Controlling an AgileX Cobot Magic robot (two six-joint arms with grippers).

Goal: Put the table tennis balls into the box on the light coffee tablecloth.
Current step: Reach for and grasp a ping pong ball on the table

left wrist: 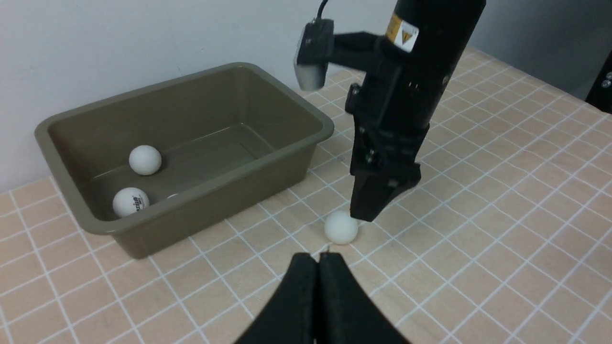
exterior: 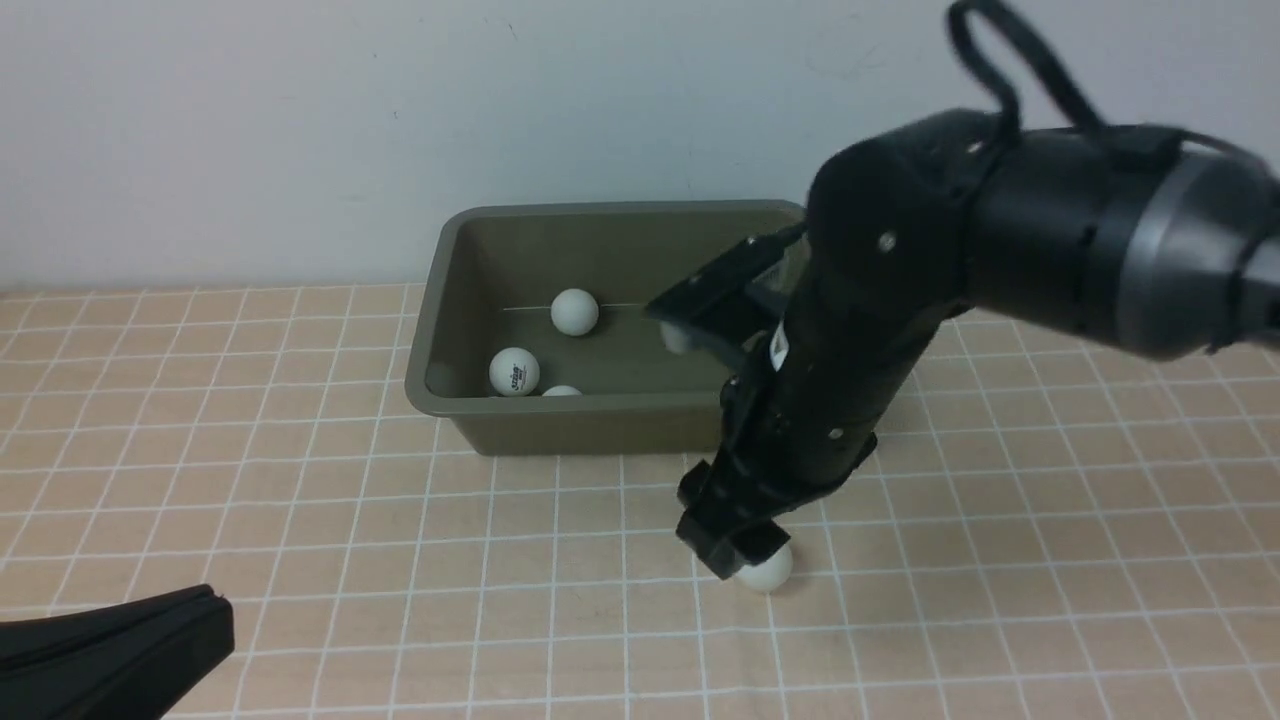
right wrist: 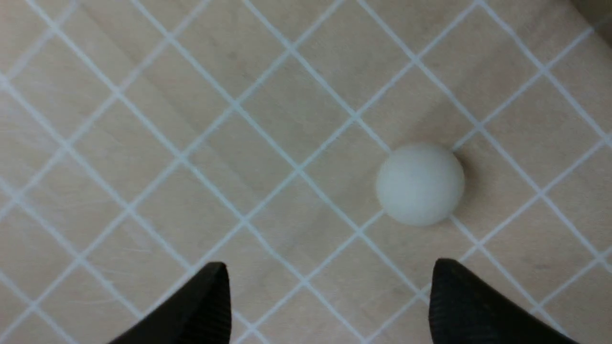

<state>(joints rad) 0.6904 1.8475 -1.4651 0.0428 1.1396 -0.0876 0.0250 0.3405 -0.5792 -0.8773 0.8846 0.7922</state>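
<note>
One white table tennis ball (exterior: 767, 568) lies on the light coffee tablecloth (exterior: 300, 480) in front of the olive-green box (exterior: 600, 405). My right gripper (exterior: 735, 553) points down right over it, jaws open and empty. In the right wrist view the ball (right wrist: 420, 184) sits just beyond the open gripper (right wrist: 330, 270), nearer one fingertip (right wrist: 447, 274). Two balls (exterior: 574, 311) (exterior: 514, 372) lie in the box; a third (exterior: 562, 391) peeks over the near rim. My left gripper (exterior: 213, 603) is shut and empty at the near left.
In the left wrist view the shut left gripper (left wrist: 318, 260) points at the ball (left wrist: 341, 227), with the right gripper (left wrist: 367, 213) beside it and the box (left wrist: 205, 196) behind. A pale wall stands behind the box.
</note>
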